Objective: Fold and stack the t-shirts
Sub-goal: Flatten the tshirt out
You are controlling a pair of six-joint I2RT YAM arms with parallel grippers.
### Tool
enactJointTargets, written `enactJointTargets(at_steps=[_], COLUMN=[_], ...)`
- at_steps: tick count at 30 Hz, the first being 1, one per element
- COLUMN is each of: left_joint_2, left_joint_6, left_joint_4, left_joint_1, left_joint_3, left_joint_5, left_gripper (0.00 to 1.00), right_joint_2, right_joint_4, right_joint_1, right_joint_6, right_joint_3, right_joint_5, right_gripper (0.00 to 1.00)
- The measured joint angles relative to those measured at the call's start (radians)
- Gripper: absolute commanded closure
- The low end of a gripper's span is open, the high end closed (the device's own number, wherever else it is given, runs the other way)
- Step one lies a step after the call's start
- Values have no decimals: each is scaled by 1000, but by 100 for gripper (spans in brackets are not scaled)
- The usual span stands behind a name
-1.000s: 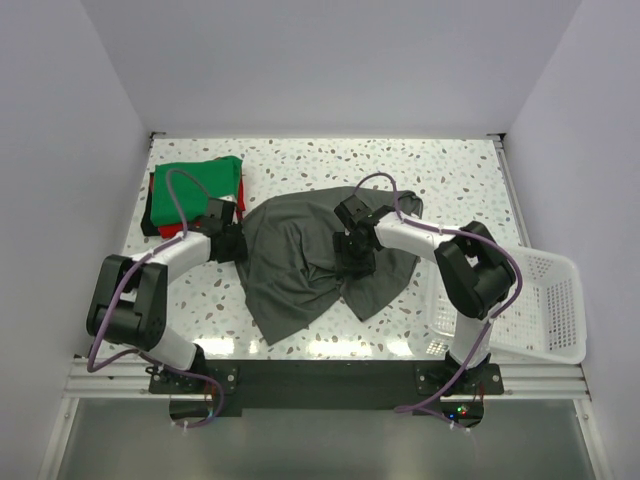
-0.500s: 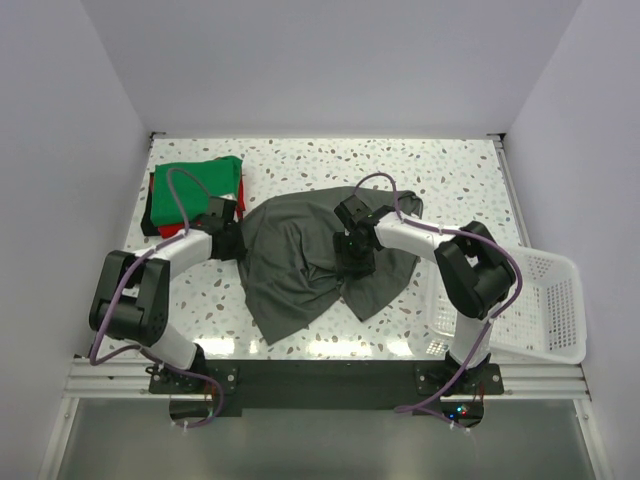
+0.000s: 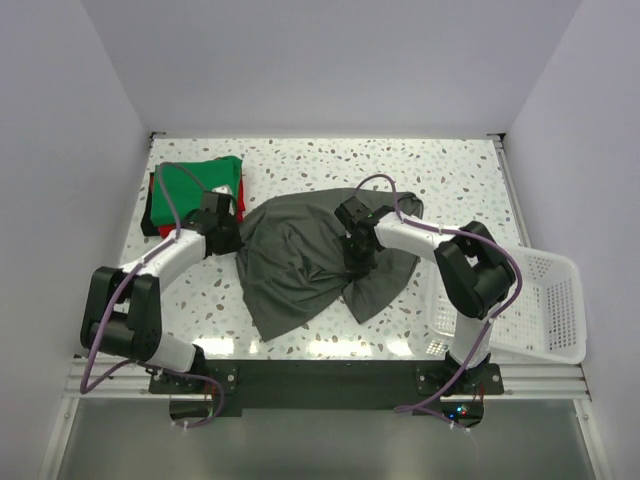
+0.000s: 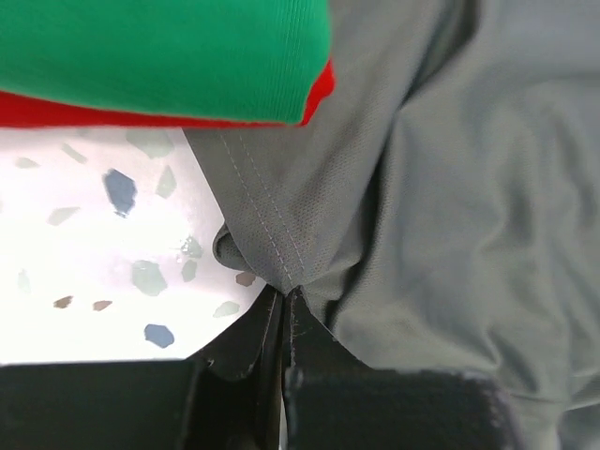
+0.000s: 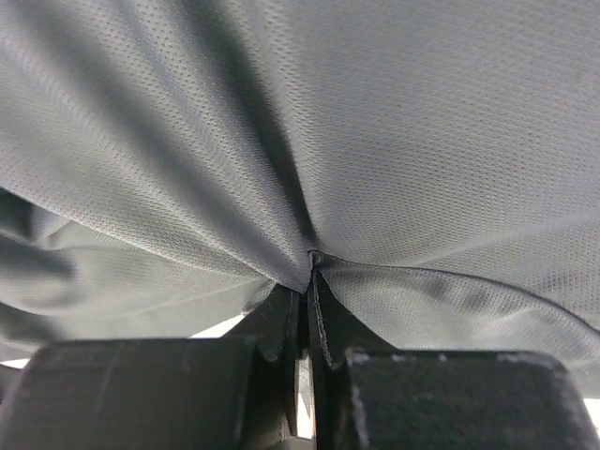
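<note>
Left arm: forearm angled up-right; left gripper point(image 4: 284, 295) clamped on the charcoal-grey t-shirt point(image 3: 300, 270) hem, left of centre.
Right arm: elbow folded; right gripper point(image 5: 307, 272) pinched on a fold of it, mid-frame.
Stack: green t-shirt point(image 3: 200, 180) laid over red t-shirt point(image 4: 141, 114), upper left.

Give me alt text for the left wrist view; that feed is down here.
The left gripper is shut on a stitched hem of the grey shirt, which fills the right of the frame in loose folds. At top left a folded green shirt lies on a red shirt, with speckled table below.
</note>
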Motion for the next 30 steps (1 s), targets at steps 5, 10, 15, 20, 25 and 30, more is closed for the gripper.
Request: enactJointTargets(at_steps=[5,10,15,20,25,30], left_joint_2=[-88,-118,-135,-161,-163,-131], left_joint_6=[15,44,90,141,189,228], left_joint_4=[-28,-77,-143,-185,-192,-177], left_joint_1=[11,37,72,137,156,156], left_joint_3=[23,41,49,61,83,117], left_joint_5=[-5,-12,-25,-23,18,54], left_gripper=[100,100,98,96,95,69], right_joint_2=[-4,-54,-109,-119,-119,-119], right_joint_4=[-50,-113,-161,-180,-183,-191], right_joint_1=[0,-1,-16,-36,-37,-40], right_joint_6=[0,0,1,1,0,0], right_joint_3=[0,-19,-45,-64,-64,-63], right_joint_5=[43,107,158,179,191,210], right_gripper=[100,100,100,100,100,100])
